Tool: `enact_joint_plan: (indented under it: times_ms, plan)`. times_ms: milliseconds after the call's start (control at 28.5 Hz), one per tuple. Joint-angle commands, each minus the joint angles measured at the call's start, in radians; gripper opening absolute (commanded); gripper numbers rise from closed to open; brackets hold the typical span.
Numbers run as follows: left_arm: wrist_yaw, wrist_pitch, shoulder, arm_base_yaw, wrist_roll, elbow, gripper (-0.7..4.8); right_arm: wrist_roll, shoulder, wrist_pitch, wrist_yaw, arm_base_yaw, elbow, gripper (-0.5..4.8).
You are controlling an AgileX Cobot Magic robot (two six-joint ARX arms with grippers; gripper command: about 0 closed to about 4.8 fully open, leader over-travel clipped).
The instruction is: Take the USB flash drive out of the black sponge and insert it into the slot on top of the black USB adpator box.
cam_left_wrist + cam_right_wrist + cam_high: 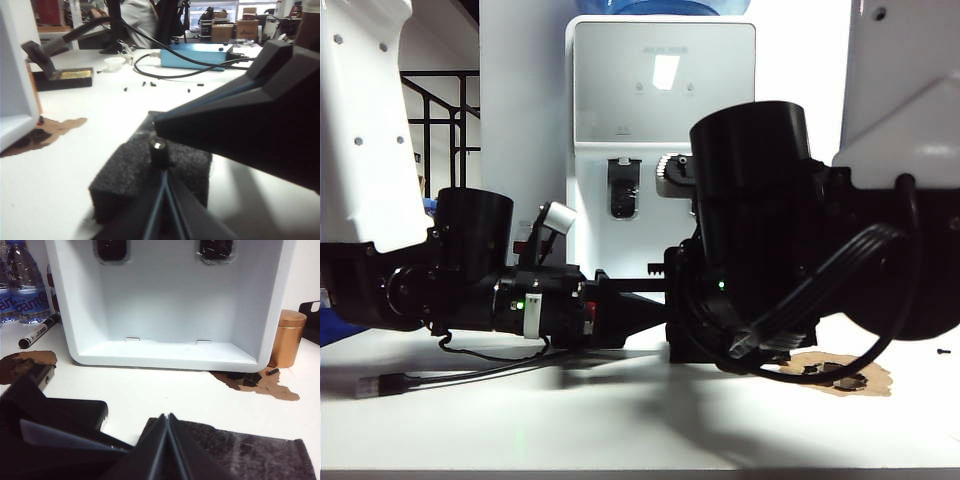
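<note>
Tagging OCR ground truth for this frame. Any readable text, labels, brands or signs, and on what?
"ante": partial blue letters on the water bottle label, cut off by the frame edge.
Water dispenser panel: faint marks above and beside the lit display, too small to read.
Marker pen: print on the barrel, too blurred to read.
Cardboard boxes in the background: nothing readable.
Black sponge, left claw, right claw: no text.
</note>
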Motion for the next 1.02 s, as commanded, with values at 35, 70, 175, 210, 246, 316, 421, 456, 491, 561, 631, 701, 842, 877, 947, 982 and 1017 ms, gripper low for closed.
enact_joint_plan:
  times_ms: [35, 70, 175, 210, 246, 316, 421, 456, 491, 561, 631, 701, 842, 877, 947, 982, 1017]
  plan:
    - [0.005, -0.031, -0.002, -0.001, 0.003, 0.001, -0.04, 0.003, -0.002, 0.042, 0.005, -0.002, 0.003, -0.05]
    - [0.006, -0.039, -0.002, -0.001, 0.003, 0.001, -0.04, 0.003, -0.002, 0.042, 0.005, -0.002, 0.003, -0.05]
    - [0.006, -0.057, -0.002, -0.001, 0.003, 0.001, -0.04, 0.002, -0.002, 0.043, 0.007, -0.002, 0.003, -0.05]
    - [0.005, -0.059, -0.002, -0.001, 0.003, 0.001, -0.04, 0.001, -0.003, 0.045, 0.006, -0.002, 0.004, -0.05]
    - [0.005, -0.059, -0.002, -0.001, 0.003, 0.001, -0.04, 0.001, -0.003, 0.049, 0.006, -0.002, 0.004, -0.05]
    - [0.006, -0.059, -0.002, -0.001, 0.003, 0.001, -0.04, 0.001, -0.003, 0.054, 0.003, -0.002, 0.004, -0.05]
    - [0.006, -0.060, -0.002, -0.001, 0.003, 0.001, -0.04, -0.026, -0.039, 0.067, 0.000, -0.002, 0.003, -0.05]
    - [0.006, -0.060, -0.002, -0.001, 0.003, 0.001, -0.04, -0.045, -0.052, 0.071, 0.001, -0.002, 0.003, -0.05]
    - [0.006, -0.060, -0.002, -0.001, 0.003, 0.001, -0.04, -0.058, -0.061, 0.074, 0.001, -0.002, 0.003, -0.05]
    - [0.008, -0.060, -0.002, -0.001, 0.003, 0.001, -0.04, -0.102, -0.086, 0.078, 0.002, -0.002, 0.004, -0.05]
    - [0.008, -0.060, -0.002, -0.001, 0.003, 0.001, -0.04, -0.140, -0.113, 0.079, -0.001, -0.002, 0.004, -0.05]
    - [0.008, -0.060, -0.002, -0.001, 0.003, 0.001, -0.04, -0.171, -0.151, 0.080, -0.019, -0.002, 0.004, -0.05]
    - [0.008, -0.061, -0.002, -0.001, 0.003, 0.001, -0.04, -0.192, -0.282, 0.079, -0.154, -0.020, 0.003, -0.04]
    - [0.008, -0.061, -0.002, -0.001, 0.003, 0.001, -0.04, -0.192, -0.305, 0.077, -0.189, -0.028, 0.001, -0.04]
    - [0.008, -0.061, -0.002, -0.001, 0.003, 0.001, -0.04, -0.192, -0.362, 0.054, -0.264, -0.059, -0.001, -0.04]
    - [0.008, -0.061, -0.002, -0.001, 0.003, 0.001, -0.04, -0.192, -0.393, 0.029, -0.290, -0.079, -0.001, -0.04]
    - [0.008, -0.061, -0.002, -0.001, 0.003, 0.001, -0.04, -0.192, -0.414, 0.006, -0.320, -0.095, -0.002, -0.04]
